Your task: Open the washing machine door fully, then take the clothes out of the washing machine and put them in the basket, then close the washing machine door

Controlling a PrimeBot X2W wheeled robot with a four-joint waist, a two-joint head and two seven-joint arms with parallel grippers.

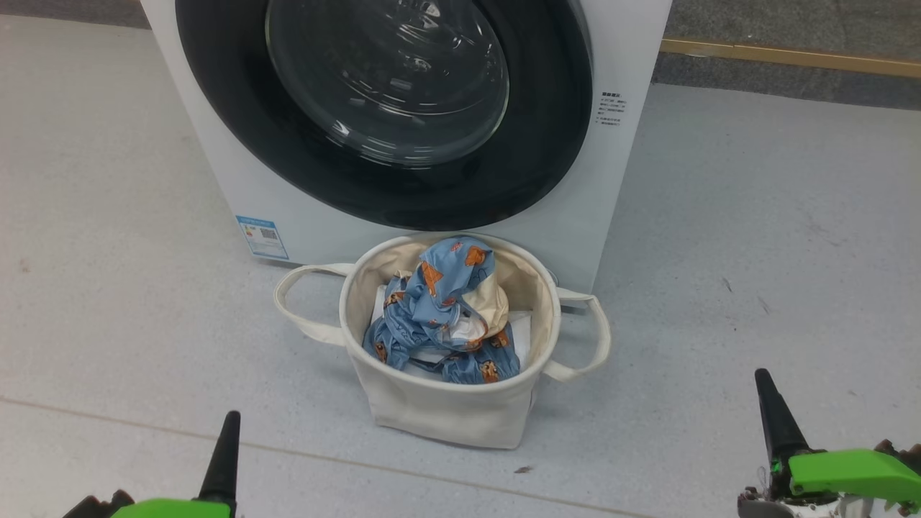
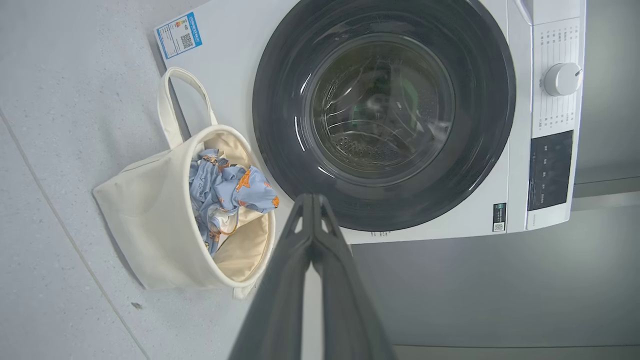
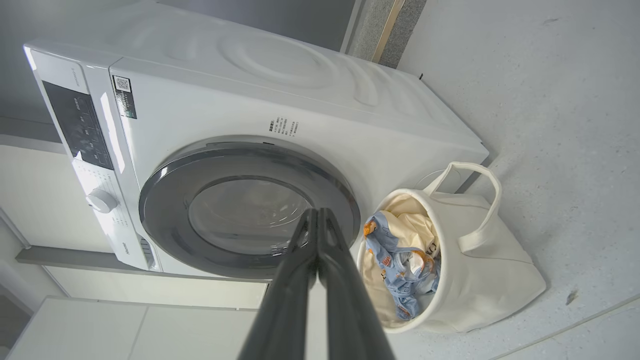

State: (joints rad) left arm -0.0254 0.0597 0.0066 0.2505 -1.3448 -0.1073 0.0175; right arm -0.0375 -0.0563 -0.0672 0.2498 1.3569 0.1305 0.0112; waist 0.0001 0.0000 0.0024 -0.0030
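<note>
- Head view: washing machine door point(image 1: 547, 144) shut, clothes point(image 1: 439, 309) in basket point(image 1: 446, 414); I judge the task done.
- Left end effector point(image 2: 312, 196), right end effector point(image 3: 317, 210): both clenched, empty.

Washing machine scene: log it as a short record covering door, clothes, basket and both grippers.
door: washing machine door shut flush on the washing machine
clothes: clothes bunched inside the basket
basket position: upright on the floor, in front of the machine
left: left gripper shut, empty
right: right gripper shut, empty
</note>
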